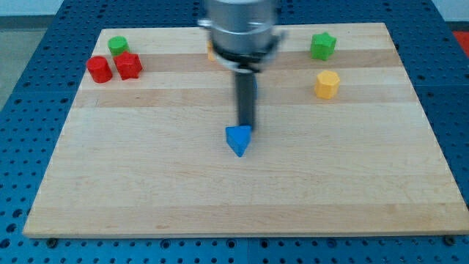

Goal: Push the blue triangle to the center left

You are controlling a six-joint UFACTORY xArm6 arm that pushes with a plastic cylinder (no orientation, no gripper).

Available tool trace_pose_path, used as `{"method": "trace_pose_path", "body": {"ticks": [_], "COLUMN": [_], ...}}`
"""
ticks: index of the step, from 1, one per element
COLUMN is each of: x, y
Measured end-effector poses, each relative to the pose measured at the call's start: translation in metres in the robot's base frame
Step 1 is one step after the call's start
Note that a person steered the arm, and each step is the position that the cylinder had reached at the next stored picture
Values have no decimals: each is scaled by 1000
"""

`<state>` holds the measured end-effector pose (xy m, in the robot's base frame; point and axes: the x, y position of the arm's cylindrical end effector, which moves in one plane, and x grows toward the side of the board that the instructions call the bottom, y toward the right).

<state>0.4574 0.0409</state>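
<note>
The blue triangle (238, 140) lies near the middle of the wooden board (146, 183). My rod comes down from the view's top centre. My tip (245, 125) sits just above and slightly right of the blue triangle, touching or nearly touching its upper edge.
At the view's top left stand a green block (117, 45), a red round block (99, 69) and a red block (128, 65). At the top right are a green star-like block (322, 45) and a yellow hexagonal block (327, 84). An orange block (211, 51) peeks from behind the arm.
</note>
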Motion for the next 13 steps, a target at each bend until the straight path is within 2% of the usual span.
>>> {"method": "trace_pose_path", "body": {"ticks": [1, 3, 4, 5, 6, 7, 8, 9, 10, 11, 12, 13], "x": [20, 27, 34, 61, 28, -19, -17, -73, -76, -83, -62, -25], "y": [21, -130, -143, -143, -201, -229, -210, -216, -259, -259, -179, -204]}}
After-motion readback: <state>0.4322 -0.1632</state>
